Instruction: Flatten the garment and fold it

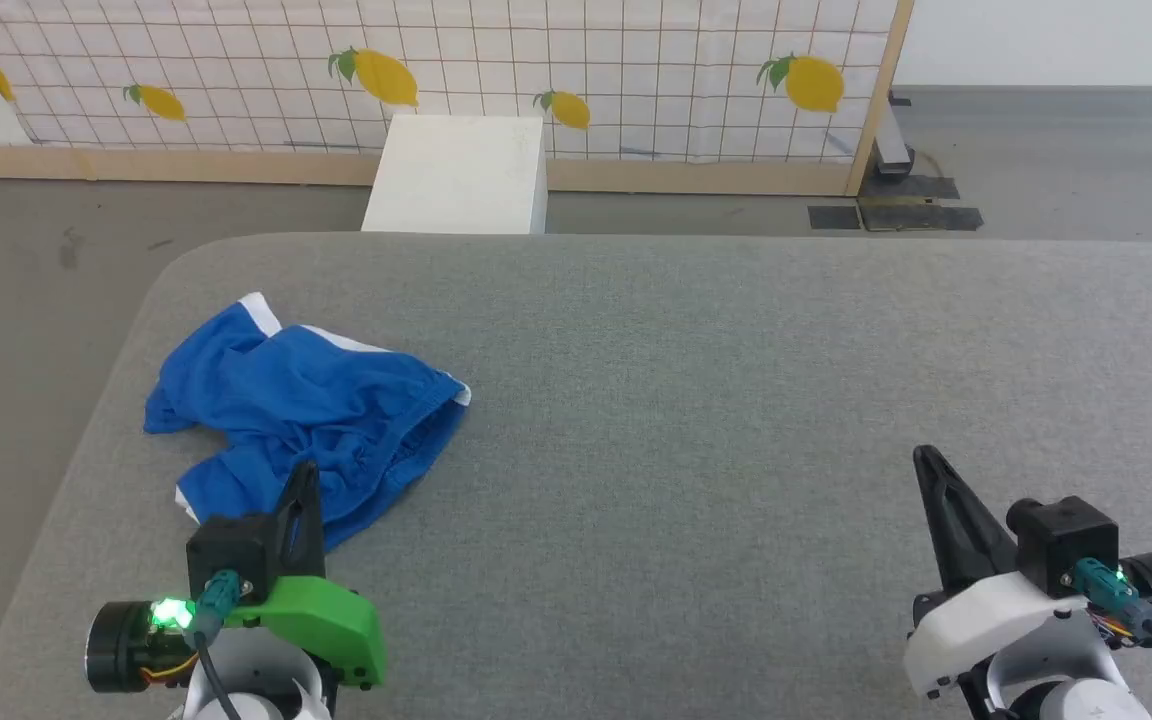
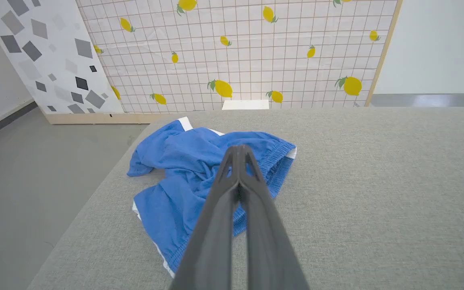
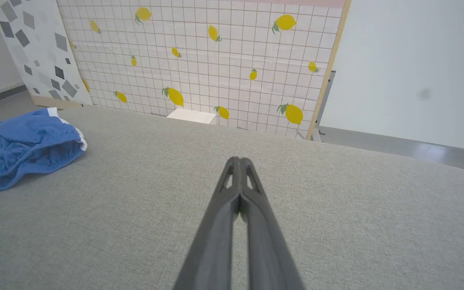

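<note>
The garment (image 1: 296,410) is a pair of bright blue shorts with white trim, lying crumpled on the left part of the grey table (image 1: 696,400). Its gathered waistband faces right, toward the table's middle. My left gripper (image 1: 308,470) hovers over the garment's near edge, shut with nothing between its fingers. In the left wrist view the left gripper (image 2: 239,148) has its tips pressed together above the garment (image 2: 183,169). My right gripper (image 1: 926,455) stands shut and empty over bare table at the lower right. From the right wrist, the right gripper (image 3: 239,160) points across the table, the garment (image 3: 22,145) far to its left.
A white box (image 1: 461,175) stands on the floor behind the table's far edge. A lemon-patterned tiled screen (image 1: 576,70) runs along the back. The table's rounded left edge (image 1: 106,400) lies close to the garment. Grey floor lies to the left.
</note>
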Motion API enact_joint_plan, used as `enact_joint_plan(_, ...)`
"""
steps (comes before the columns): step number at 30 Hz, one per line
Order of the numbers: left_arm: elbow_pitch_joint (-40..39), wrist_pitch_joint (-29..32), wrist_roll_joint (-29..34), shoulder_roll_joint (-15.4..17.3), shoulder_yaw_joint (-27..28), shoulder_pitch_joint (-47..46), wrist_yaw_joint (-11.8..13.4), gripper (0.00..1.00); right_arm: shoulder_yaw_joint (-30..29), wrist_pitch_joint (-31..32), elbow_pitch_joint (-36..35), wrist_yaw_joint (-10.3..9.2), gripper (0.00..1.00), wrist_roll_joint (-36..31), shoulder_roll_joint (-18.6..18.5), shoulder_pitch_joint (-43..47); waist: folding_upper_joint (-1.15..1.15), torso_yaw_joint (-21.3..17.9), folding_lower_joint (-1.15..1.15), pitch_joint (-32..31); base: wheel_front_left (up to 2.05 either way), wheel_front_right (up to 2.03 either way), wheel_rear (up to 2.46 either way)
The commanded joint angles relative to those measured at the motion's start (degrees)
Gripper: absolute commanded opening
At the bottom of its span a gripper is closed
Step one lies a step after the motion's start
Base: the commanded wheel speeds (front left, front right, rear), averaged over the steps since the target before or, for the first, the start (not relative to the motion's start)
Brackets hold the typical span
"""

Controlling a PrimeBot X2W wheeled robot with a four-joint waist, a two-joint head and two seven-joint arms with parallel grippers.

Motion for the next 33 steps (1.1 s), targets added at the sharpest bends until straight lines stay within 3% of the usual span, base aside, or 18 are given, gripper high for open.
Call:
enact_joint_plan(1, -0.1, 0.1, 0.7, -0.2, 0.2, 0.0, -0.1, 0.0, 0.1, 0.0, -0.3, -0.09, 0.0, -0.4, 0.0, -0.9, 0.0, 0.0, 0.0, 0.0, 0.0, 0.0, 0.0)
enact_joint_plan(2, 0.0, 0.0, 0.0, 0.0, 0.0, 0.0, 0.0, 1.0, 0.0, 0.0, 0.0, 0.0, 1.0, 0.0, 0.0, 0.0, 0.0, 0.0, 0.0, 0.0, 0.0, 0.0, 0.0)
enact_joint_plan(33, 2.0, -3.3, -3.3, 0.0, -1.5, 0.2, 1.2, 1.0, -1.0, -3.3, 2.4, -0.02, 1.0, 3.9, 0.0, 0.3, 0.0, 1.6, 0.0, 0.2, 0.0, 0.0, 0.0)
